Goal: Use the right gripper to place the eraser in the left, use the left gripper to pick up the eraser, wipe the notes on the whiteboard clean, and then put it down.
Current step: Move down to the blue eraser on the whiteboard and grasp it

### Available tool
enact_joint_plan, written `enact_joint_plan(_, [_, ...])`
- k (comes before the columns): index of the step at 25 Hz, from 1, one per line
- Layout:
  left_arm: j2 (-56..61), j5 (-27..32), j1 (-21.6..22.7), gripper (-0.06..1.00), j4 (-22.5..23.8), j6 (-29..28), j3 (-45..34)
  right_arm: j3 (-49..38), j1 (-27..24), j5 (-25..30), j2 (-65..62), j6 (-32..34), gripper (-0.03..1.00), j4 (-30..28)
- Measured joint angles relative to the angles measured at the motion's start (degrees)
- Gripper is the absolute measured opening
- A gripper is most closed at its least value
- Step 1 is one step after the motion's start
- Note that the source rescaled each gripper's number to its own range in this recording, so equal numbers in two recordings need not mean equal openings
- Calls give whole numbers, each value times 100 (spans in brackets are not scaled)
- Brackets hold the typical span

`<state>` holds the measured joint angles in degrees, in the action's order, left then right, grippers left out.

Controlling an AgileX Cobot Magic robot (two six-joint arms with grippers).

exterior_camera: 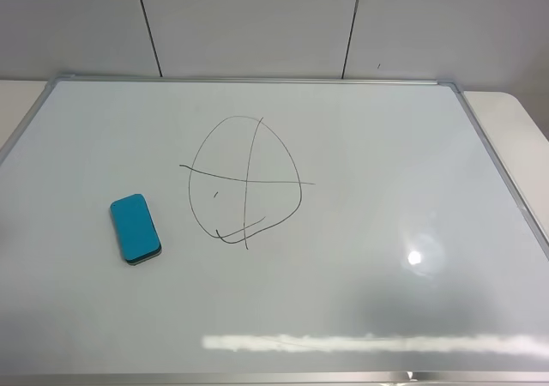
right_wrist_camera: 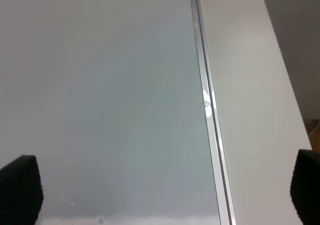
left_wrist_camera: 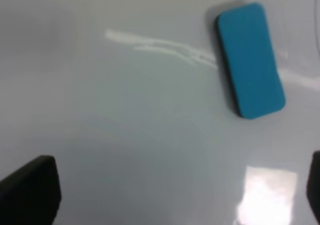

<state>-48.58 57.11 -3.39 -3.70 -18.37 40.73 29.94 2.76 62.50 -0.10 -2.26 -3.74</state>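
Exterior high view: a glossy whiteboard [exterior_camera: 395, 129] fills the scene, lying flat. Near its middle are the notes [exterior_camera: 247, 182], a black egg-shaped loop crossed by one upright and one level line, all unwiped. The teal eraser [exterior_camera: 135, 228] lies flat on the board just left of the notes, clear of the ink, felt side down. Neither arm shows in this view.

Left wrist view: the left gripper [left_wrist_camera: 172, 192] hangs above the board left of the notes, its black fingertips spread wide with nothing between them. The eraser [left_wrist_camera: 250, 60] lies ahead of it and off to one side, not between the jaws.

Right wrist view: the right gripper [right_wrist_camera: 162, 187] is also spread wide and empty. It hangs well right of the notes, over the board's silver frame [right_wrist_camera: 207, 110] and the pale tabletop [right_wrist_camera: 250, 85].

Likely risks: the eraser sits left of the notes, so the right gripper would have to reach across them, and a low pass could smear ink. The eraser is low and the board slick, so closing fingers may push it aside or scrape the surface. A tilted grasp would leave streaks.
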Motion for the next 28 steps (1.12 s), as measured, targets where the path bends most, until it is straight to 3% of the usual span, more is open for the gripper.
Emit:
enact_joint_plan(4, [-1049,-574,-663,100,242,-892,193,0,0,0,0,0,100,0])
enact_joint_plan(9, [-2120,-1041,-1868,100,1364,-2871,353,0,0,0,0,0,100,0])
enact_joint_plan(13, [-2864,-1132,-2427,100,1997,-3987,575,0,0,0,0,0,100,0])
enact_joint_plan(28, [-4469,-1576,-2547,100,1992,-4524,1020,0,0,0,0,0,100,0])
